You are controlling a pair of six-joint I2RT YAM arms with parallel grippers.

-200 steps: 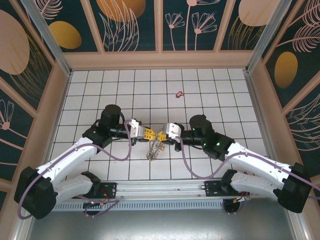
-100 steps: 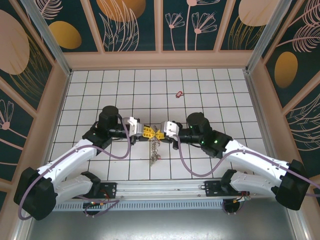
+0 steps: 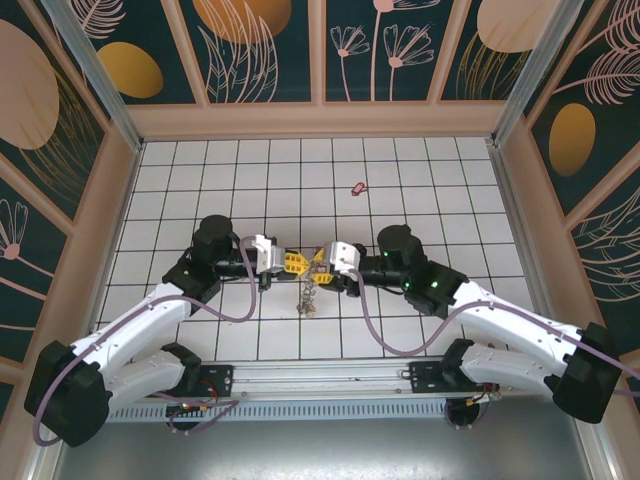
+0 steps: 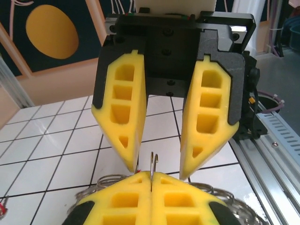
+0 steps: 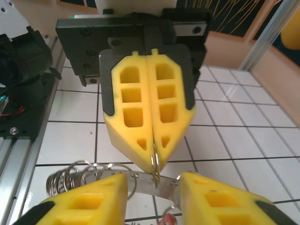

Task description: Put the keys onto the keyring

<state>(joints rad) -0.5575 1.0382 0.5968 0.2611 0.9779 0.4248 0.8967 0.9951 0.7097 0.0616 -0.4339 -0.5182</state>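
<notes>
where one keyring [image 3: 310, 295] hangs, one key [image 3: 358, 187] apart, maybe pink-tagged

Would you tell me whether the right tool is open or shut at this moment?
Open: the right tool has its yellow fingers apart, with floor tiles visible between them.

left gripper [image 4: 152, 182] pinches the keyring [image 4: 152, 163]; right gripper [image 4: 159, 172] faces it, jaws apart.

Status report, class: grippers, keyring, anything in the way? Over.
Left gripper shut on keyring. Right gripper open, facing it. One key loose on far tiles. No obstruction.
</notes>
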